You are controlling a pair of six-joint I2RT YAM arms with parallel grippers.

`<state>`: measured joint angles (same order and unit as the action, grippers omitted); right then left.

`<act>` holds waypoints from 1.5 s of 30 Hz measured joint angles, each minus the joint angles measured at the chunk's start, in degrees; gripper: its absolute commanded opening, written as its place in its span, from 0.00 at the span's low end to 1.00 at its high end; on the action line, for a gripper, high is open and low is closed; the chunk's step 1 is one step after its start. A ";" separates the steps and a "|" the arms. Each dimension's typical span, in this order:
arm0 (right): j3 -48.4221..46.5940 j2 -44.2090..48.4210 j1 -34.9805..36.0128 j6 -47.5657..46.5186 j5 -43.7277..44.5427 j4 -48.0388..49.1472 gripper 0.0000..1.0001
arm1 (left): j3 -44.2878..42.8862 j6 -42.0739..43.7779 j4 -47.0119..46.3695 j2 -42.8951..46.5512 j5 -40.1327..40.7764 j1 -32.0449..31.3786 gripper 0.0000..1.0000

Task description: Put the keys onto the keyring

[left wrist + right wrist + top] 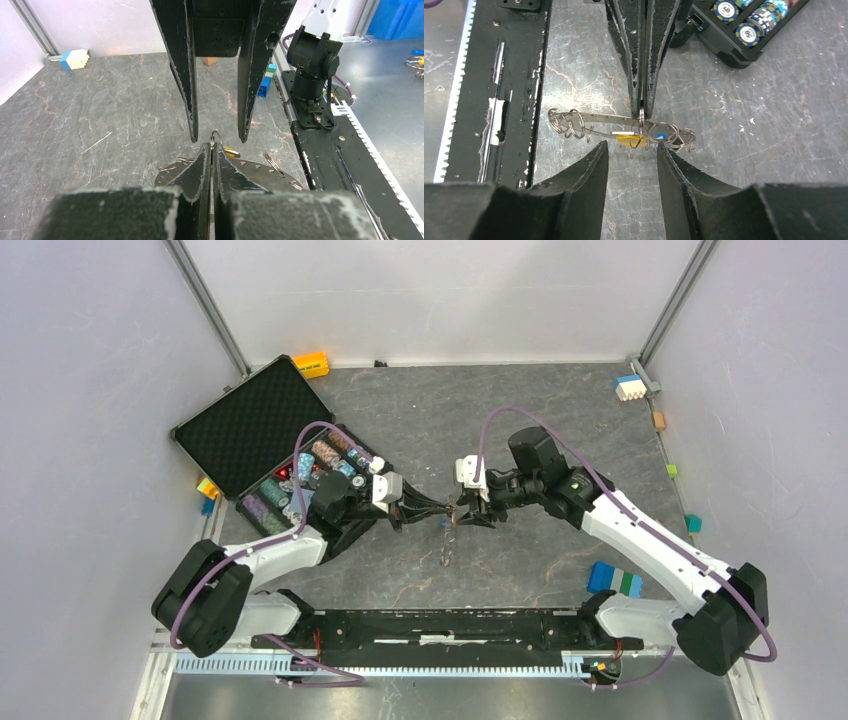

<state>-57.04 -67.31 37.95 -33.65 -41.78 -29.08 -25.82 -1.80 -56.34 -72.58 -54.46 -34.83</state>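
Observation:
The keyring is a flat silvery disc with holes round its rim and several small wire rings hooked through them. In the right wrist view it shows edge-on above the table. My left gripper is shut on one upright wire ring of the keyring. A yellow key and a blue key hang at the disc's edge. My right gripper is open and holds nothing, its fingertips just short of the keys on either side of the yellow one. From above, both grippers meet at mid-table.
An open black case with poker chips lies behind the left arm. A blue-green block sits near the right arm's base. A white-blue block and an orange block lie by the back wall. The black base rail runs along the near edge.

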 measured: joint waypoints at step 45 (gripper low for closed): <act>-1.03 -5.03 -1.38 0.55 -6.01 -0.15 0.08 | 0.42 1.95 2.99 0.39 -1.64 -0.02 0.02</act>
<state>-58.06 -72.34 36.58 -33.10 -47.79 -29.23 -25.41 0.14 -53.34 -72.18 -56.10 -34.85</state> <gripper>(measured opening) 0.111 0.037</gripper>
